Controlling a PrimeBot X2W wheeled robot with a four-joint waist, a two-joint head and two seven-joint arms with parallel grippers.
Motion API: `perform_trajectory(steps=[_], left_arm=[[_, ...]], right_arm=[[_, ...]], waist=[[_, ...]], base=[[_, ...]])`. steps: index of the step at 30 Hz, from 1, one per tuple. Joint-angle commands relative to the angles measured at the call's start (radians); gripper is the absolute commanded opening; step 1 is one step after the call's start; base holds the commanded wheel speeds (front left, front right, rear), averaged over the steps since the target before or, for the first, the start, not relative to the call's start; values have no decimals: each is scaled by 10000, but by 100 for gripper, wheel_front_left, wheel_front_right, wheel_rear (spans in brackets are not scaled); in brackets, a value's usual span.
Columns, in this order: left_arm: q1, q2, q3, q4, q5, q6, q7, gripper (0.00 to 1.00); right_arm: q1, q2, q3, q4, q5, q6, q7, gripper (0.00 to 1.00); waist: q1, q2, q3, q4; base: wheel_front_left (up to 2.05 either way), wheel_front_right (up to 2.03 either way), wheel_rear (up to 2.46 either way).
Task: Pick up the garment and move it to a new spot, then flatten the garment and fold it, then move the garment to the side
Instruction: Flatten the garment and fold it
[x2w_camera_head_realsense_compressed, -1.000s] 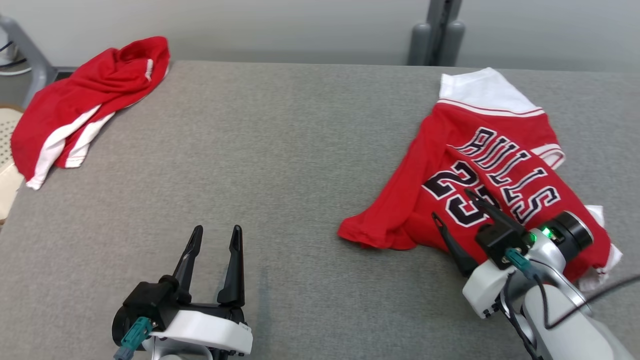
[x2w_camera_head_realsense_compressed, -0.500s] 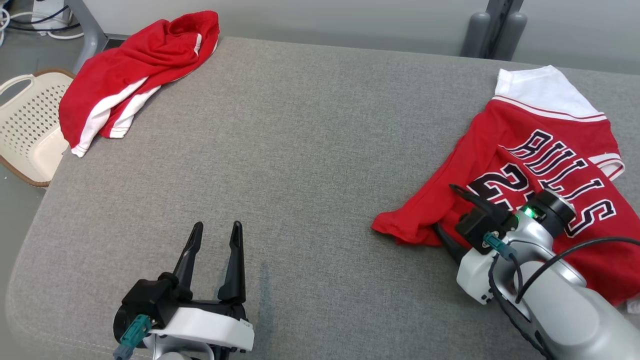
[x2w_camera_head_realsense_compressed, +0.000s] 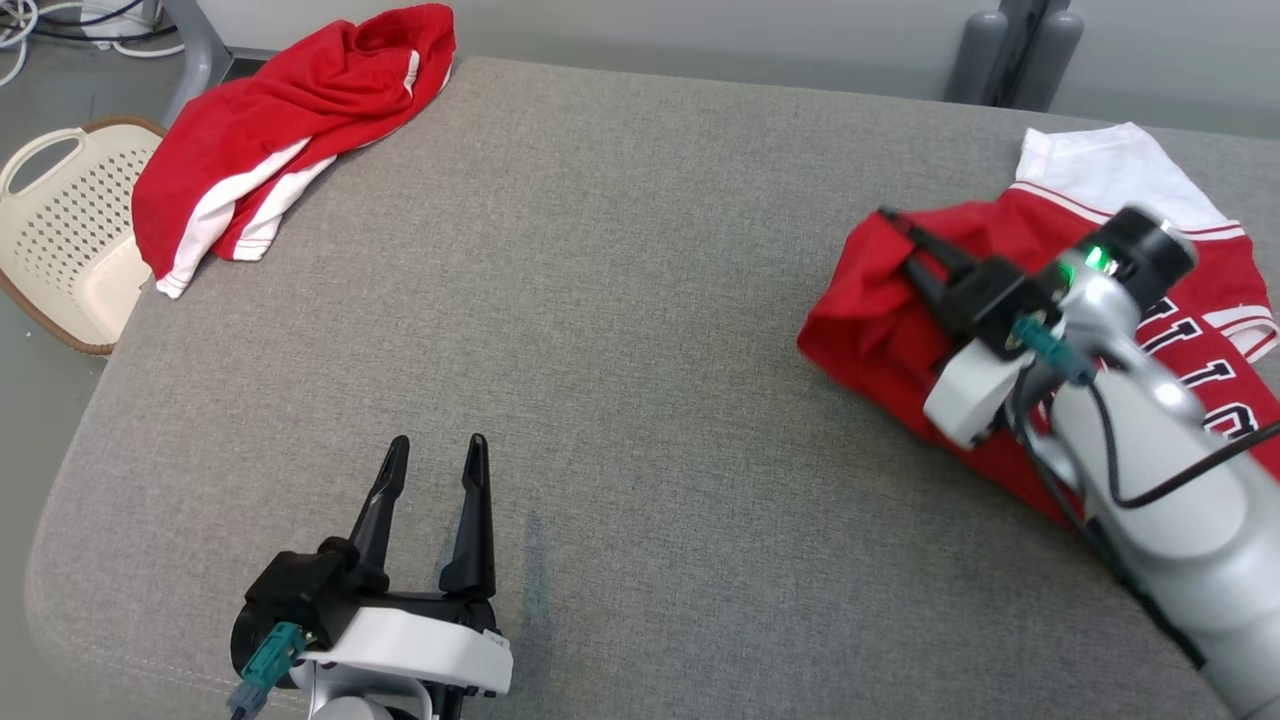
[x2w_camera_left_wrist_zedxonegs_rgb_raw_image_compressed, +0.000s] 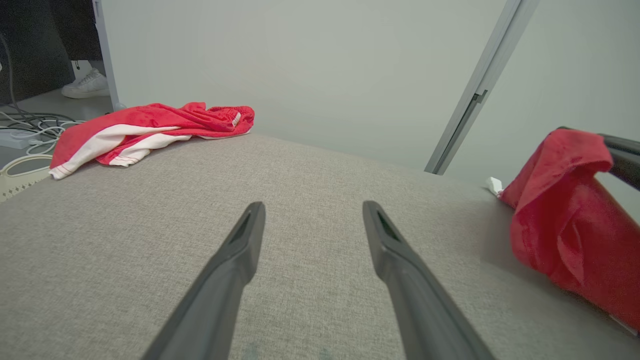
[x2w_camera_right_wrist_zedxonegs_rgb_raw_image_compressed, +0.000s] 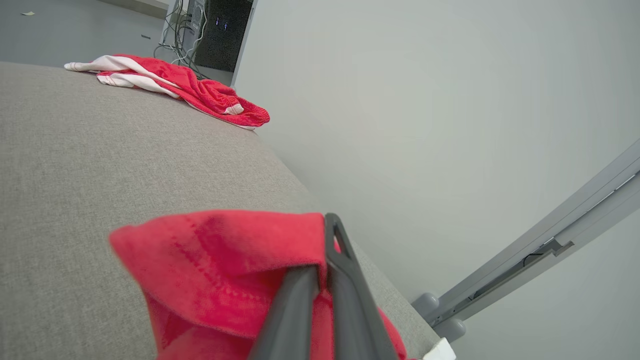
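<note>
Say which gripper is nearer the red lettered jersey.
Right. The right gripper is shut on a raised edge of the jersey; the left gripper hovers open over the table, well to its left.

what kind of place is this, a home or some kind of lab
Probably a robotics lab or test room, not a home: a grey padded worktable, loose cables on the floor, and bare pale walls.

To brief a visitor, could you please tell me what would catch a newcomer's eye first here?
The red jersey at the right of the table, a fold of it pinched up off the surface by the shut right gripper. Next, the red shorts heaped at the far left corner, and the open left gripper near the front edge.
</note>
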Motion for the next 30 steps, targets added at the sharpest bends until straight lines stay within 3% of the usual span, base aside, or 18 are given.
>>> perform_trajectory(steps=[1,7,14,16,17,18,24,30], left_arm=[[-167,35,-18,-57,-115,62,-19,100],[-389,35,-341,-53,-265,-11,-19,100],[-783,35,-1022,36,-622,-9,-21,100],[-859,36,-1169,49,-693,37,-19,100],[-899,32,-1228,50,-720,61,-19,100],[-958,33,-1289,47,-769,90,-21,100],[-951,33,-1213,71,-686,163,-21,100],[-787,38,-922,130,-463,147,-21,100]], right_arm=[[-368,-169,-47,-133,14,-2,-26,0],[-2068,-586,164,230,179,-2,437,0],[-3904,-1232,201,2432,156,-2,938,0],[-4153,-1319,172,3138,54,-2,1010,43],[-4255,-1309,142,3419,44,-2,954,88],[-4370,-1232,80,3924,75,-2,844,100],[-4500,-930,144,4746,30,-2,329,100],[-3916,-173,361,4145,517,-2,-73,100]], waist=[[0,0,59,29],[0,0,431,450],[0,0,964,1390],[0,0,1089,1590],[0,0,1148,1659],[0,0,1215,1712],[0,0,1208,1457],[0,0,867,719]], base=[[0,0,0],[0,0,0],[0,0,0],[0,0,0],[0,0,0],[0,0,0],[0,0,0],[0,0,0]])
